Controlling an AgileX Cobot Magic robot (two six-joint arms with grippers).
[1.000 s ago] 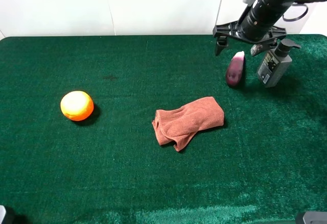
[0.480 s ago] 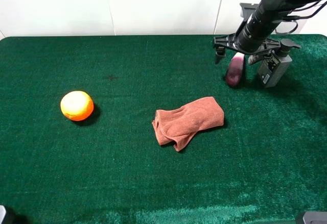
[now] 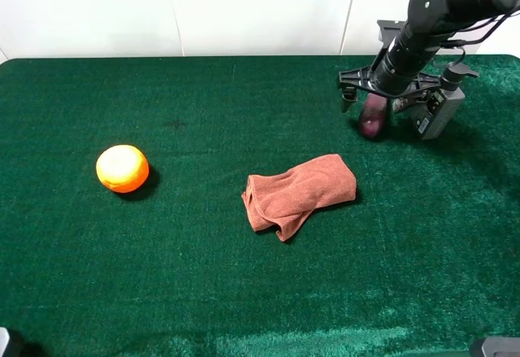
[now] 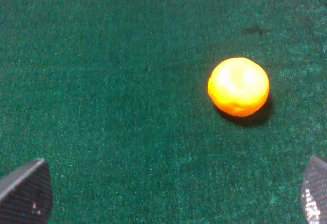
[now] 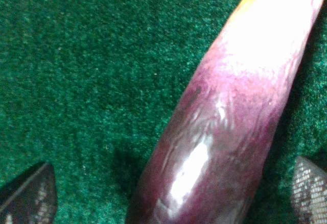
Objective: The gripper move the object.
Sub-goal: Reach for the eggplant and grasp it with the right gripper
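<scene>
- Eggplant (image 3: 373, 119) lies upper right of the high view, beside a grey bottle (image 3: 436, 105).
- Right gripper (image 3: 375, 105) straddles it, jaws spread wide.
- Centre on its thick middle and close gently; glossy skin may slip.

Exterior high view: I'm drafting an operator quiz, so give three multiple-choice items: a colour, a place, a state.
1. The cloth is: A reddish brown; B blue; C white.
2. Where does the eggplant lie? A on the cloth; B next to the grey bottle; C at the near left corner.
3. The right tool is: A shut on the grey bottle; B shut, empty; C open astride the eggplant.
Key: A, rust-toned fabric; B, the grey bottle stands just beside it; C, fingertips apart either side.
</scene>
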